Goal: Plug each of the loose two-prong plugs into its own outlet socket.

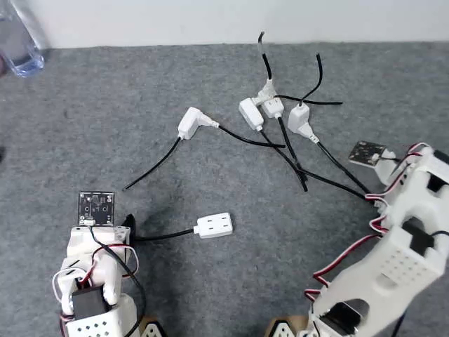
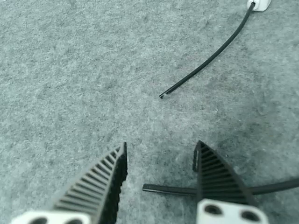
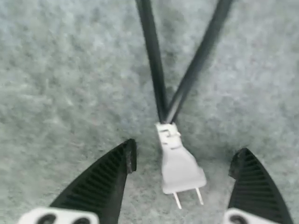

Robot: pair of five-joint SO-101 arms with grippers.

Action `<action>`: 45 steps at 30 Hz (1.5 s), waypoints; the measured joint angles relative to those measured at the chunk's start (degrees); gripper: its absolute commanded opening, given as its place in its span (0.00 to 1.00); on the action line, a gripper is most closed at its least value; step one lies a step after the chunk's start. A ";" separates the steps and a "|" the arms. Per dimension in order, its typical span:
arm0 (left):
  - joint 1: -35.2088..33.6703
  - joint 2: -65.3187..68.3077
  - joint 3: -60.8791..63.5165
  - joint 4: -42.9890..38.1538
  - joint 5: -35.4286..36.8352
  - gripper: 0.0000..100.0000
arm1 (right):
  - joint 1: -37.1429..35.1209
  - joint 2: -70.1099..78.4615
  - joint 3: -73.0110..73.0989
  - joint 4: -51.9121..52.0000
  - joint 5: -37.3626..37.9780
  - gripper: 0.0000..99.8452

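My left arm (image 1: pixel 84 242) sat folded low at the near left, wrist aimed straight away from my base. My left hand (image 2: pixel 161 145) was part open, its two ribbed black fingers (image 2: pixel 105 182) apart and angled downward. My right arm (image 1: pixel 400 270) reached farther out on the right side, slanting away from my base, with red and white wires (image 1: pixel 377 203) looping along its joints. My right hand (image 3: pixel 187 147) was spread wider, its fingers (image 3: pixel 105 179) tilted downward too.
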 measured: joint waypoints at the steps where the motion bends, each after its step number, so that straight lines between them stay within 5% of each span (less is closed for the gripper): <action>1: 0.00 0.00 0.00 0.00 0.00 0.22 | 0.35 0.70 -0.79 0.09 0.00 0.30; 6: 0.00 0.00 0.00 0.00 0.00 0.22 | 0.70 2.29 -2.20 0.09 0.00 0.26; 11: 0.00 0.00 0.00 0.00 0.00 0.22 | 0.79 2.90 -4.84 1.41 0.09 0.00; 25: 0.00 0.00 0.00 0.00 0.00 0.22 | 1.76 1.32 -4.92 22.15 -2.37 0.01; 29: 0.00 0.00 0.00 0.00 0.00 0.22 | -0.44 -4.48 -4.57 30.86 -11.78 0.01; 45: 0.00 0.00 0.00 0.00 0.00 0.22 | -11.96 -25.32 0.88 31.03 -66.90 0.01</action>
